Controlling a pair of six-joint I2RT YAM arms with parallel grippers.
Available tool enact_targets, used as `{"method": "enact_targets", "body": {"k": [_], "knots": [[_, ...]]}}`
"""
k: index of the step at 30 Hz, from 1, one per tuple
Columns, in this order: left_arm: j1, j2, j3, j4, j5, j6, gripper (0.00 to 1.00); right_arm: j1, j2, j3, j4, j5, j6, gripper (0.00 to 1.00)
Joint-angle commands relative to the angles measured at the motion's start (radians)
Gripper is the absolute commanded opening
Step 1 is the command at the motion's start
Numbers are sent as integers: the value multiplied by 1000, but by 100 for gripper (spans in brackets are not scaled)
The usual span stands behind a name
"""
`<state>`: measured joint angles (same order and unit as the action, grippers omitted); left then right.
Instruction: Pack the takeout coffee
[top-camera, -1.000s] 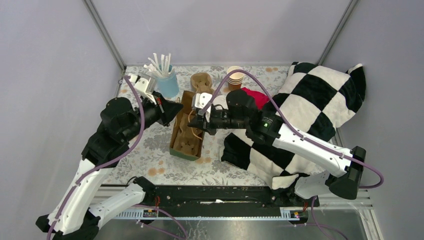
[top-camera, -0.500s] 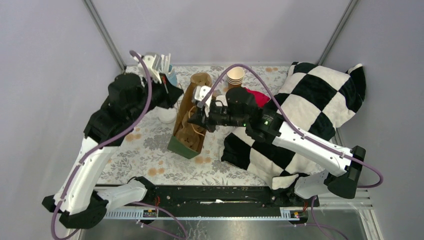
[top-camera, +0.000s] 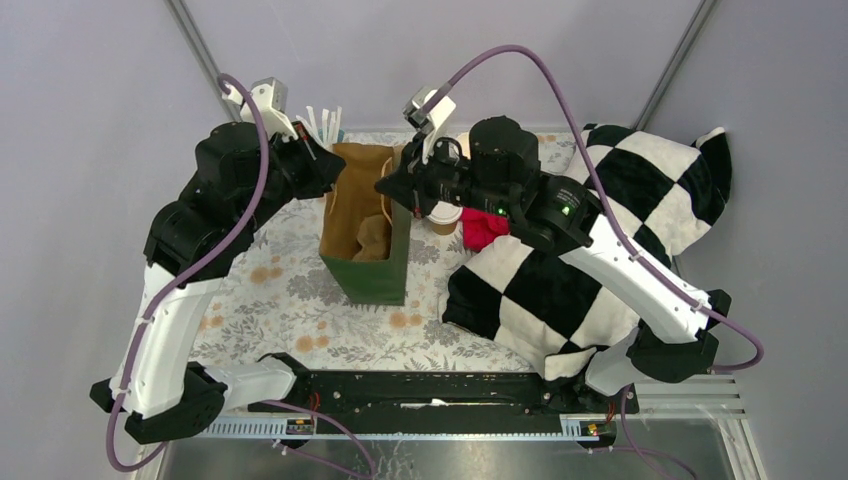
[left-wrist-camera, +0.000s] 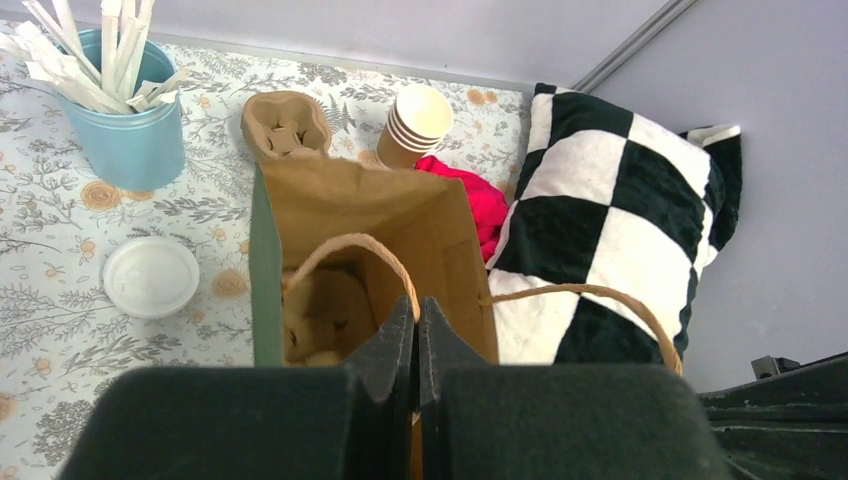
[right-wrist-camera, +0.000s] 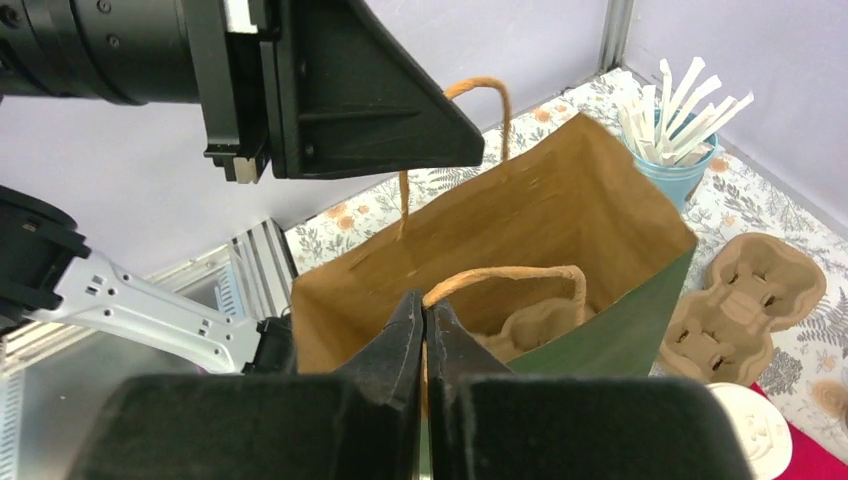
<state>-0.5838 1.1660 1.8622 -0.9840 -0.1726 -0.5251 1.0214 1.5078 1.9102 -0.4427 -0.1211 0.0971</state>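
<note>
The takeout coffee (top-camera: 443, 214), a brown cup under a white lid (right-wrist-camera: 745, 425), stands on the table just right of a green paper bag (top-camera: 370, 250), beneath my right arm. The bag stands upright with its mouth open. My left gripper (top-camera: 330, 170) (left-wrist-camera: 416, 310) is shut on the bag's near handle (left-wrist-camera: 350, 245). On the opposite side, my right gripper (top-camera: 385, 188) (right-wrist-camera: 424, 310) is shut on the other handle (right-wrist-camera: 505, 275). A pulp cup carrier (right-wrist-camera: 530, 325) lies inside the bag. The bag hides the coffee in the left wrist view.
A second cup carrier (left-wrist-camera: 285, 125), a stack of lidless cups (left-wrist-camera: 415, 125) and a blue jar of stirrers (left-wrist-camera: 125, 130) stand behind the bag. A loose white lid (left-wrist-camera: 152, 275) lies left of it. A red cloth (top-camera: 482, 228) and a checkered pillow (top-camera: 620, 220) fill the right side.
The bag, already upright a second ago, has been pulled open. Both grippers rose and moved toward the back with its handles.
</note>
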Motion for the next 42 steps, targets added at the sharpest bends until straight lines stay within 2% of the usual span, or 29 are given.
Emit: {"method": "enact_targets", "body": {"k": [1, 12, 15, 19, 20, 22, 27, 32, 34, 36, 42], "knots": [[-1, -8, 72, 17, -27, -50, 0, -3, 25, 91, -78, 47, 70, 0], [-1, -43, 39, 16, 23, -81, 0, -3, 28, 99, -106, 40, 118, 0], [-1, -102, -114, 23, 13, -111, 0, -3, 17, 34, -77, 36, 140, 0], [0, -195, -412, -53, -50, -241, 0, -3, -63, -265, 78, 80, 177, 0], [2, -189, -417, -88, -66, -253, 0, -3, -63, -295, 84, 96, 176, 0], [4, -138, -338, -116, -62, -207, 0, -3, -37, -254, 35, 116, 164, 0], [4, -56, -80, -43, 13, -77, 0, -3, 17, -23, -51, 116, 124, 0], [4, 9, 118, -25, 63, -72, 0, -3, 68, 224, -193, 153, 102, 0], [4, 3, 113, -16, 68, -78, 0, -3, 57, 220, -198, 153, 108, 0], [4, -19, 62, -12, 56, -91, 0, -3, 27, 147, -169, 160, 110, 0], [4, -104, -226, -4, 1, -187, 0, -3, -41, -72, -77, 183, 154, 0]]}}
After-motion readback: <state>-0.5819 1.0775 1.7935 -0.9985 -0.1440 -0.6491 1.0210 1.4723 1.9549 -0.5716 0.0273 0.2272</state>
